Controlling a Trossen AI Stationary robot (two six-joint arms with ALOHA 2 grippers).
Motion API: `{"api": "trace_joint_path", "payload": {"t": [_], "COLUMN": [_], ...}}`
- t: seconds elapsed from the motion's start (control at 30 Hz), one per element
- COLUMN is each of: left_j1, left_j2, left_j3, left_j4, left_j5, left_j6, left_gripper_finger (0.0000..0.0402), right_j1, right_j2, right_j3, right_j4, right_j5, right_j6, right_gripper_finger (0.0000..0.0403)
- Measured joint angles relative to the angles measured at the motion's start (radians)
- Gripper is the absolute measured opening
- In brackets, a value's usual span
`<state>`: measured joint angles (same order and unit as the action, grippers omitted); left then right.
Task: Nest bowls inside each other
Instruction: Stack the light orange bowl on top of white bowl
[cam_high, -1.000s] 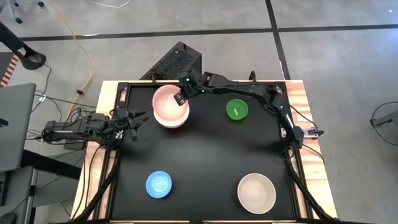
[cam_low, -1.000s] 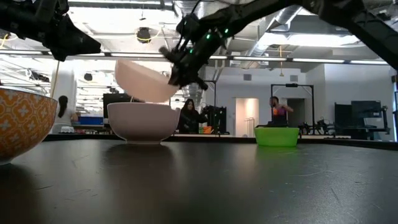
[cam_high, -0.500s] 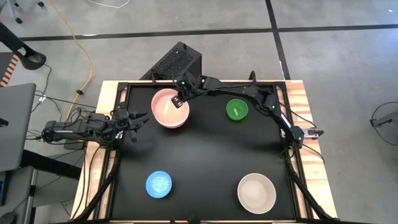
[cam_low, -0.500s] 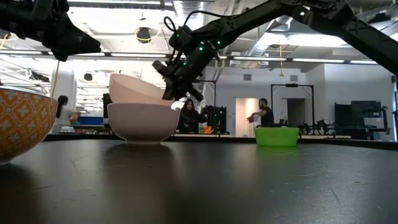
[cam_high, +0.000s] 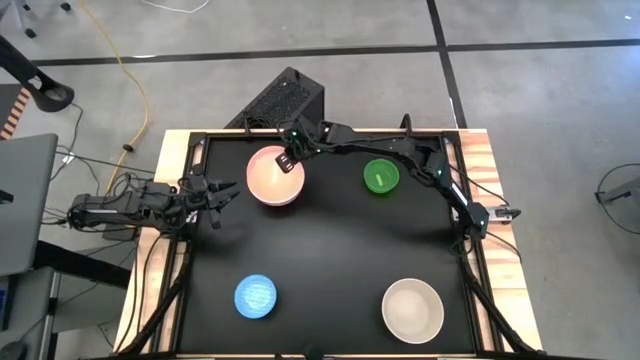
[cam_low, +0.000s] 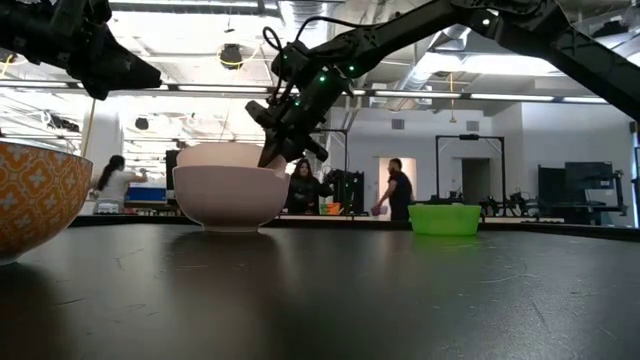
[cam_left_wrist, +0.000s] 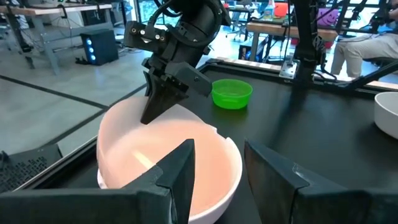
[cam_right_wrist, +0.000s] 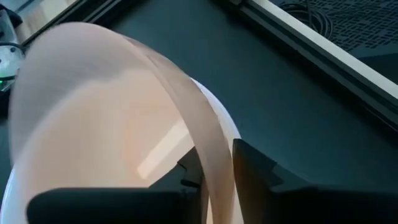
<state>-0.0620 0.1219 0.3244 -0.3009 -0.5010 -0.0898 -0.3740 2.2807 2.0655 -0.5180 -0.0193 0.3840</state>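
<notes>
A pale pink bowl sits nested in a white bowl at the far left of the black table; a good part of its wall shows above the white one. My right gripper reaches in from the right, slanting down, open, with its fingers on either side of the pink rim. At the table's left edge my left gripper waits level and open, pointing at the bowls. A bright green bowl, a light blue bowl and a cream bowl each rest on their bases. My right gripper has one finger inside the pink bowl and the other outside it, astride the rim on the bowl's far right side. Its fingers slant down from above. Whether they touch the wall I cannot tell.
A bowl with an orange-patterned outer wall shows at the near left in the low view. A raised black frame edges the table. People move in the room behind.
My right gripper has come down toward the white bowl with the pink bowl. The pink bowl was tilted and held clear above the white one, then lay askew on its rim, and now sits still tilted inside it.
</notes>
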Motion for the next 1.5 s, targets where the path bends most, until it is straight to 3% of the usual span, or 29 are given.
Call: {"api": "trace_joint_path", "payload": {"t": [0.27,0.6,1.0,1.07,1.27,1.5], "left_j1": [0.000,0.000,0.000,0.000,0.000,0.000], "left_j2": [0.000,0.000,0.000,0.000,0.000,0.000], "left_j3": [0.000,0.000,0.000,0.000,0.000,0.000], "left_j4": [-0.002,-0.004,-0.005,-0.005,-0.005,-0.004], "left_j5": [0.001,0.009,0.009,0.009,0.009,0.012], "left_j6": [0.000,-0.001,-0.007,-0.008,-0.009,-0.015], "left_gripper_finger": [0.0128,0.0128,0.0128,0.0128,0.0128,0.0128], "right_j1": [0.000,-0.015,0.008,0.032,0.108,0.134], "right_j2": [-0.002,-0.004,-0.004,-0.004,-0.004,0.030], "right_j3": [0.004,0.148,0.170,0.170,0.170,0.151], "right_j4": [-0.005,-0.139,-0.124,-0.124,-0.155,-0.171], "right_j5": [0.000,-0.001,0.001,0.049,0.379,0.517], "right_j6": [0.000,-0.026,-0.106,-0.126,-0.158,-0.123], "right_gripper_finger": [0.0114,0.0144,0.0141,0.0123,0.0016,0.0012]}}
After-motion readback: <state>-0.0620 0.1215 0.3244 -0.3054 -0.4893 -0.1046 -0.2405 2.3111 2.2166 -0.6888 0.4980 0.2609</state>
